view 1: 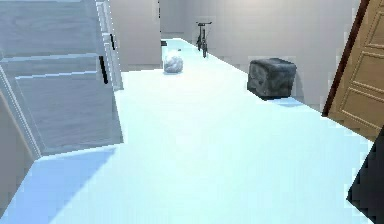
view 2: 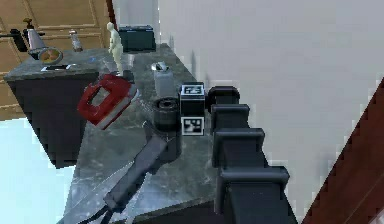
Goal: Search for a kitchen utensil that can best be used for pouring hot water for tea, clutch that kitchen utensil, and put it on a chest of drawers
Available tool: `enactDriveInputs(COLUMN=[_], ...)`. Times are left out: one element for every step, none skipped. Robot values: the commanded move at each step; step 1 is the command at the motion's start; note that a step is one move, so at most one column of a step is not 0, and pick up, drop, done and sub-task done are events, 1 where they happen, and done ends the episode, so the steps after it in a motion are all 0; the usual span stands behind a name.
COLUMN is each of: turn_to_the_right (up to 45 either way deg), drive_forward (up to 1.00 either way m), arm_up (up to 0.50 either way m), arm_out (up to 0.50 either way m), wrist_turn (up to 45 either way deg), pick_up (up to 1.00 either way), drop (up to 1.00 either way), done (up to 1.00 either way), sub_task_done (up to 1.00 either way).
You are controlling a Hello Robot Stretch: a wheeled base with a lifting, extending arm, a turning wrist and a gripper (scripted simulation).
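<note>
A red kettle-like thing (view 2: pixel 105 100) with a pale handle sits on the dark marbled countertop (view 2: pixel 100 150) in the arm side view. The arm's dark bar rises from the bottom edge to two white marker squares (view 2: pixel 191 110). Left of them is the gripper's dark body, and a grey part of the gripper (view 2: pixel 125 185) slants down toward the counter's near edge. The red thing lies up and left of that body, close to it. The gripper's far end is hard to make out, so I cannot tell whether it holds anything.
On the counter stand a small pale cup (view 2: pixel 158 76), a white bottle (view 2: pixel 119 46), a dark box (view 2: pixel 140 38) and a bowl (view 2: pixel 48 55). A white wall runs along its right. Ahead, a pale hallway floor has a white door (view 1: pixel 60 75), a grey box (view 1: pixel 271 77), a white bag (view 1: pixel 174 63) and a bicycle (view 1: pixel 203 38).
</note>
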Motion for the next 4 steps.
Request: enactDriveInputs(turn_to_the_right=[0.0,0.0,0.0,0.0], drive_forward=[0.00,0.00,0.00,0.00], arm_up=[0.00,0.00,0.00,-0.04], arm_out=[0.00,0.00,0.00,0.00], wrist_turn=[45.0,45.0,21.0,0.0], pick_up=[0.00,0.00,0.00,0.00], drop=[0.00,0.00,0.00,0.00], done=[0.00,0.00,0.00,0.00], sub_task_done=[0.00,0.00,0.00,0.00])
